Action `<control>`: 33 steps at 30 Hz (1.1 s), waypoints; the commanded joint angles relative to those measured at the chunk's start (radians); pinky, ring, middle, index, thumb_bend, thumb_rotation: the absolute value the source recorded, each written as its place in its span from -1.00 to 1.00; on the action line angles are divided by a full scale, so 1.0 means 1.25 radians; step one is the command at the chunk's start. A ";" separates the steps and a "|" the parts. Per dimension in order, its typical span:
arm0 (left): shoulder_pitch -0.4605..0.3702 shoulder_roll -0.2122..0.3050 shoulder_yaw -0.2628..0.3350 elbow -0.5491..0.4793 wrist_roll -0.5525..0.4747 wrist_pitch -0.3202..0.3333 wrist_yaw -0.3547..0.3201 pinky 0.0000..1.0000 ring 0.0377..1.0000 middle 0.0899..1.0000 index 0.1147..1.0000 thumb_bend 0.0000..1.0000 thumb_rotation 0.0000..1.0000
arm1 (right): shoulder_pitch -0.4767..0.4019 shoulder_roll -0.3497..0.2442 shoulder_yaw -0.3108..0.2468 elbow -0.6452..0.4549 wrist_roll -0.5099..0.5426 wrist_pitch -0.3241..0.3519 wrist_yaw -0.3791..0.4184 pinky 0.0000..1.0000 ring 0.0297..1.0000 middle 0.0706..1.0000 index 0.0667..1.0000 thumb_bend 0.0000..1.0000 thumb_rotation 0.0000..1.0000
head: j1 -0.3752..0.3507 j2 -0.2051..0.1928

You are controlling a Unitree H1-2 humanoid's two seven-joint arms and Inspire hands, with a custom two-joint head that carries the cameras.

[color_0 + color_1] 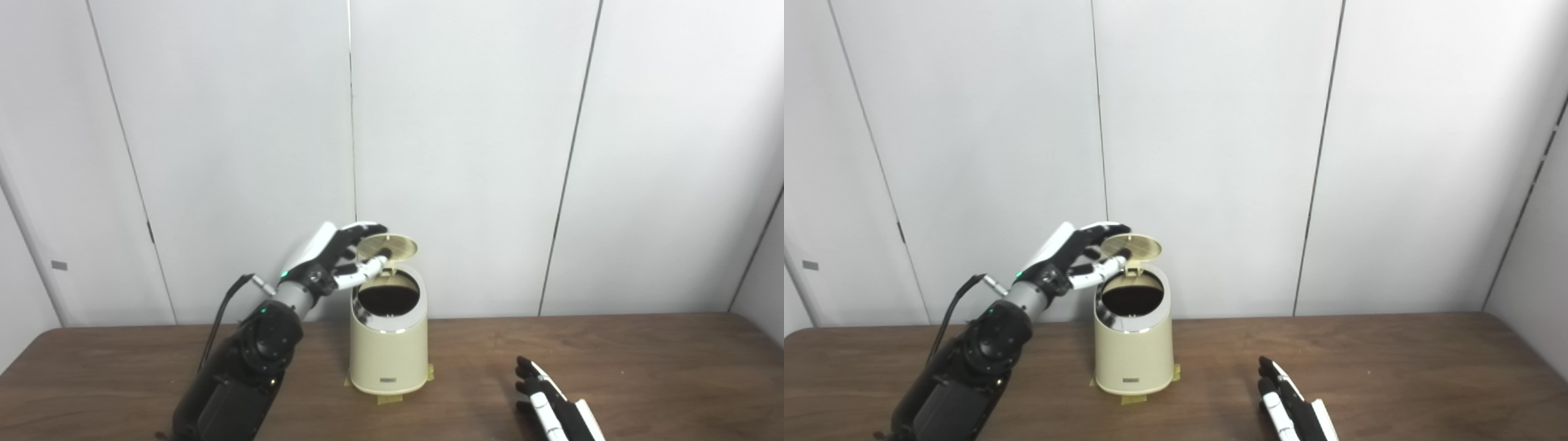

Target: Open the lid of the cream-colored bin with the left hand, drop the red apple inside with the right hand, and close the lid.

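At center frame, the left hand [334, 260] reaches in from the lower left and is open beside the raised lid [387, 247] of the cream bin [388, 349], fingertips [378, 262] touching the lid's front edge, fingers curled above its rim. The bin stands on the wooden table [643, 355], its dark mouth open; tape tabs [389, 399] show at its base. No red apple is visible anywhere on the table or in either hand; whether it already lies inside the dark bin cannot be told. The right hand [551, 404] hovers at the lower right of the frame, well apart from the bin, fingers stretched out together and holding nothing. If closing comes next, the lid would best be eased forward on its rear hinge rather than slammed, since the light bin could shift. The left forearm angles up from the table toward the bin's top, wrist bent toward the lid.
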 commanded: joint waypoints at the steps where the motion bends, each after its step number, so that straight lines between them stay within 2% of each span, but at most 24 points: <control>1: -0.057 0.022 -0.008 -0.029 0.051 -0.037 0.021 0.63 0.72 0.67 0.59 -0.11 0.06 | -0.011 0.000 0.004 0.007 -0.010 -0.002 -0.005 0.58 0.75 0.80 0.79 0.02 1.00 | -0.002 0.002; 5: -0.057 0.033 -0.033 -0.039 0.114 -0.053 0.021 0.66 0.75 0.68 0.59 -0.09 0.09 | -0.009 -0.005 0.014 0.016 -0.031 -0.019 -0.016 0.57 0.74 0.79 0.79 0.01 1.00 | -0.005 0.002; 8: -0.055 0.048 -0.054 -0.052 0.179 -0.071 0.034 0.64 0.70 0.64 0.57 -0.08 0.05 | -0.008 -0.013 0.023 0.023 -0.054 -0.028 -0.021 0.62 0.75 0.80 0.79 0.11 1.00 | -0.005 0.004; 10: -0.054 0.061 -0.070 -0.062 0.236 -0.079 0.046 0.77 0.66 0.60 0.56 -0.07 0.12 | -0.009 -0.015 0.025 0.028 -0.060 -0.034 -0.023 0.60 0.75 0.79 0.79 0.15 1.00 | -0.005 0.004; 13: -0.050 0.080 -0.084 -0.092 0.301 -0.079 0.033 0.88 0.66 0.59 0.56 -0.09 0.19 | -0.009 -0.015 0.026 0.032 -0.059 -0.039 -0.025 0.59 0.74 0.78 0.78 0.12 1.00 | -0.002 0.008; 18: -0.041 0.106 -0.098 -0.131 0.379 -0.089 0.014 0.94 0.69 0.59 0.56 -0.11 0.27 | -0.010 -0.015 0.027 0.035 -0.059 -0.042 -0.025 0.55 0.72 0.76 0.77 0.12 1.00 | -0.001 0.011; 23: -0.032 0.115 -0.104 -0.135 0.428 -0.114 0.019 0.90 0.66 0.55 0.52 -0.11 0.37 | -0.010 -0.019 0.024 0.032 -0.057 -0.040 -0.023 0.56 0.72 0.76 0.78 0.12 1.00 | -0.001 0.013; 27: -0.020 0.119 -0.106 -0.143 0.448 -0.124 0.000 0.91 0.70 0.54 0.51 -0.09 0.45 | -0.010 -0.025 0.025 0.024 -0.071 -0.031 -0.026 0.56 0.71 0.74 0.78 0.13 1.00 | -0.001 0.018; 30: -0.008 0.123 -0.106 -0.148 0.457 -0.135 -0.008 0.84 0.67 0.51 0.48 -0.07 0.47 | -0.010 -0.030 0.024 0.018 -0.078 -0.021 -0.025 0.55 0.70 0.73 0.78 0.15 1.00 | -0.001 0.020; 33: 0.003 0.127 -0.106 -0.155 0.462 -0.135 -0.031 0.89 0.69 0.52 0.49 -0.06 0.53 | -0.011 -0.033 0.023 0.016 -0.076 -0.021 -0.024 0.52 0.70 0.73 0.79 0.14 1.00 | -0.001 0.020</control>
